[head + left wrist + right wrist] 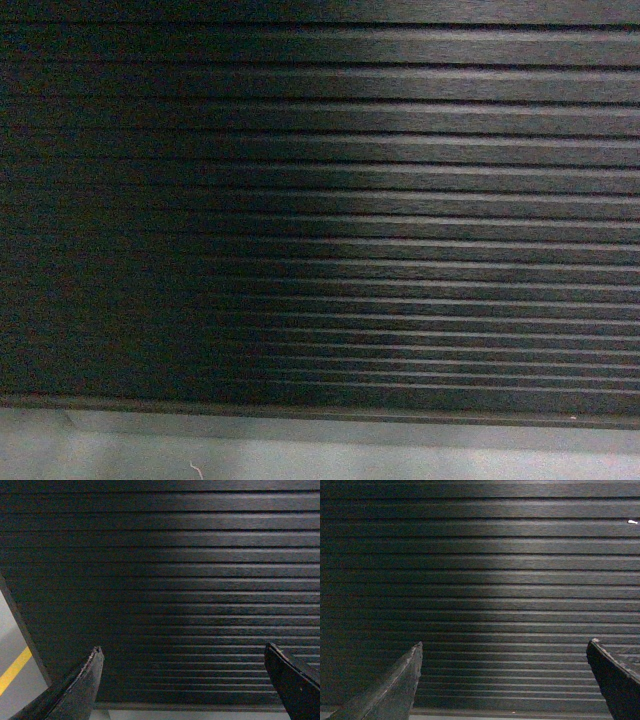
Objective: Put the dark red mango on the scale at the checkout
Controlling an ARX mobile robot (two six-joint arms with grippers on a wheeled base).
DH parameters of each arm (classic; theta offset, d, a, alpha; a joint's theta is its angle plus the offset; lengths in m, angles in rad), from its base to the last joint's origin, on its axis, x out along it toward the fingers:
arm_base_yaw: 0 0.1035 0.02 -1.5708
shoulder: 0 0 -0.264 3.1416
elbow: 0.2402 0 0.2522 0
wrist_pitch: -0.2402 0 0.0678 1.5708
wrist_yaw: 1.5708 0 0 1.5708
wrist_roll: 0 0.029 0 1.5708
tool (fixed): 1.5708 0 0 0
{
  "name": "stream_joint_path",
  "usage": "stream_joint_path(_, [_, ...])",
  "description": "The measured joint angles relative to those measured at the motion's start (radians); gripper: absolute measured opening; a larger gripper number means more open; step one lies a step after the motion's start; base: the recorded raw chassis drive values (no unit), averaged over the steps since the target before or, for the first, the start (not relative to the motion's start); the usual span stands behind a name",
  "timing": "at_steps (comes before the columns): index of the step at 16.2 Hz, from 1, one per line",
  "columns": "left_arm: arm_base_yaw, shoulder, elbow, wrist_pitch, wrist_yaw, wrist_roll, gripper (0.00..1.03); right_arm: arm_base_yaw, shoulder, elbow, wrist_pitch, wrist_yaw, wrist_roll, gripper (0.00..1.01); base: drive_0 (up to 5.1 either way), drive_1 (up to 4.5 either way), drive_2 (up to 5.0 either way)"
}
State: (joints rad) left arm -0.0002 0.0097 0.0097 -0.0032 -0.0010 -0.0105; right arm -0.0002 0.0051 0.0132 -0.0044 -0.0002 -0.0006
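The checkout (320,200) fills all three views as a dark ribbed slatted front seen close up. The dark red mango and the scale are out of view. In the left wrist view my left gripper (182,652) is open, its two dark fingers wide apart with only the slats (170,580) between them. My right gripper (505,647) is open too, facing the same slatted front (480,570), nothing between its fingers. Neither gripper shows in the head view.
A grey base strip and pale floor (300,455) run below the counter front. In the left wrist view the counter's left corner edge (22,630) shows, with grey floor and a yellow line (14,669) beyond it.
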Motion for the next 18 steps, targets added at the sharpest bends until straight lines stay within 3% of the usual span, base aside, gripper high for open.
stream_joint_path(18, [0.000, 0.000, 0.000, -0.003, 0.001, 0.000, 0.98, 0.000, 0.000, 0.000, -0.002, 0.000, 0.000, 0.98, 0.0, 0.00, 0.0])
